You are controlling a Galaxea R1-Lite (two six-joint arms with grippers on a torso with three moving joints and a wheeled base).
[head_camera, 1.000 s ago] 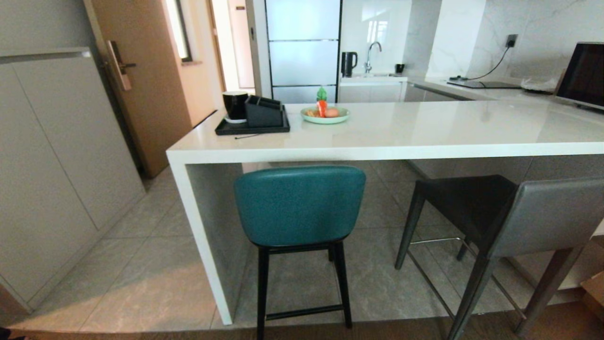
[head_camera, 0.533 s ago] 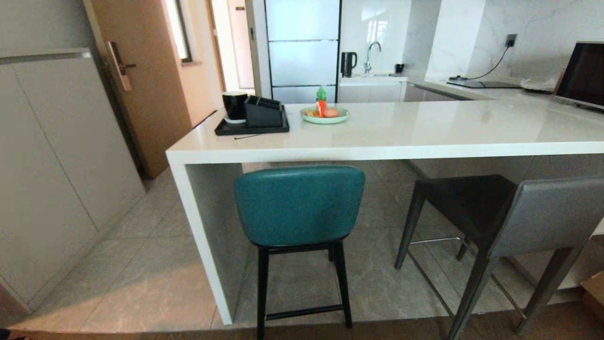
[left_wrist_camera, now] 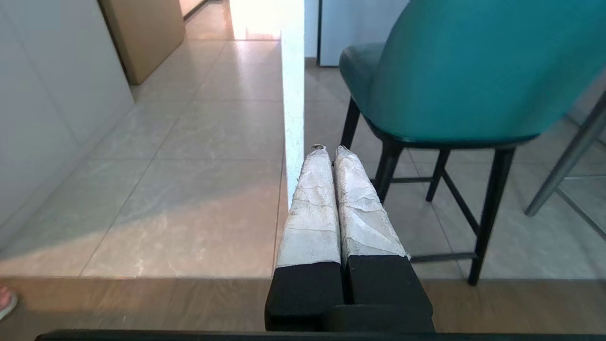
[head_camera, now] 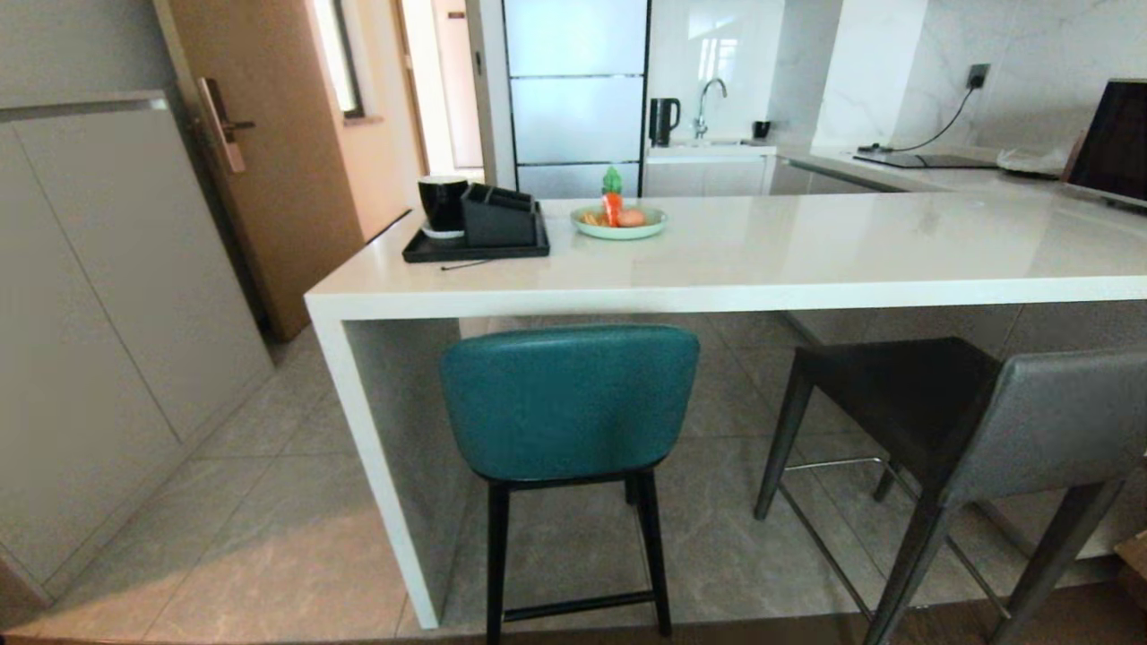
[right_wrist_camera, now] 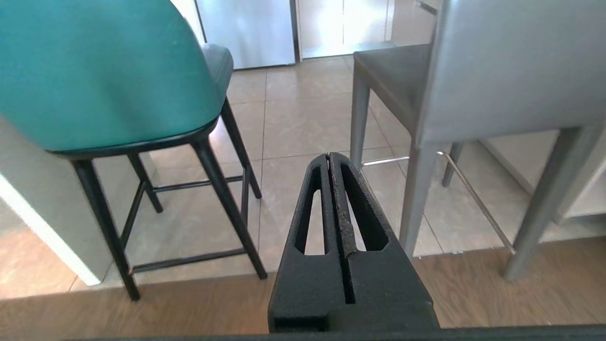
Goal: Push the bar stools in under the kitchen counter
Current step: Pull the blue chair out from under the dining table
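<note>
On your kitchen counter (head_camera: 806,260) a black tray (head_camera: 475,249) carries a black mug (head_camera: 444,203) and a black organiser box (head_camera: 498,218), and just beside it a pale green plate (head_camera: 618,226) holds an orange-and-green carrot-like thing among other small pieces you cannot make out. A kettle (head_camera: 663,121) stands far back by the sink tap. The counter's thick white side panel (head_camera: 376,466) stands just left of the teal stool (head_camera: 569,403), whose curved back sits right under the slab edge on thin black legs. The grey stool (head_camera: 968,430), squared with grey metal legs, stands to its right, its back out from the counter. Your left gripper (left_wrist_camera: 330,150), its fingers wrapped in white, is clenched on nothing, low near the panel; your right gripper (right_wrist_camera: 329,156) is clenched too, between the two stools.
</note>
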